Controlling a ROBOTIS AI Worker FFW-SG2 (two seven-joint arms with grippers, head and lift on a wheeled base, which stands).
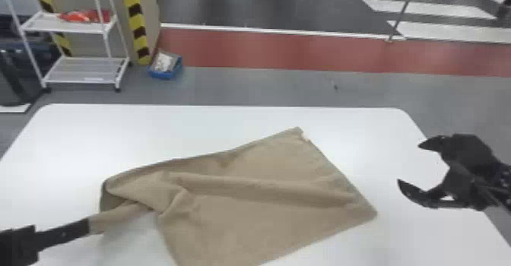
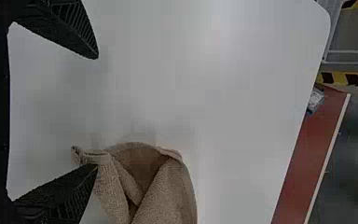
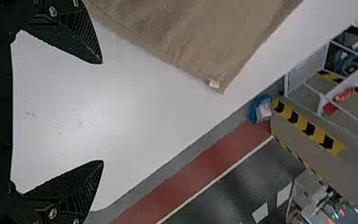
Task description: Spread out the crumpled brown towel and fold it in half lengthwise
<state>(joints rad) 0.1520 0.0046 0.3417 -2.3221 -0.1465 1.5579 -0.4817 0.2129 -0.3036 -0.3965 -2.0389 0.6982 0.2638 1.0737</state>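
The brown towel (image 1: 262,193) lies partly spread on the white table, with a raised ridge across its middle and its left end bunched and folded over. My left gripper (image 1: 64,232) is at the lower left, against a narrow strip of the towel. Seen from the left wrist, the left gripper (image 2: 96,111) is wide open, and the towel's bunched edge (image 2: 103,158) rests at the tip of one finger. Off the towel's right side, my right gripper (image 1: 409,163) stands open. In the right wrist view, nothing is between the fingers of the right gripper (image 3: 102,112); a towel corner with a small white tag (image 3: 214,83) lies beyond.
The white table (image 1: 152,128) has rounded far corners. Past its far edge, on the floor, are a white wire shelf (image 1: 85,69) at the left and a blue box (image 1: 165,65). Striped yellow and black posts (image 1: 135,22) stand behind.
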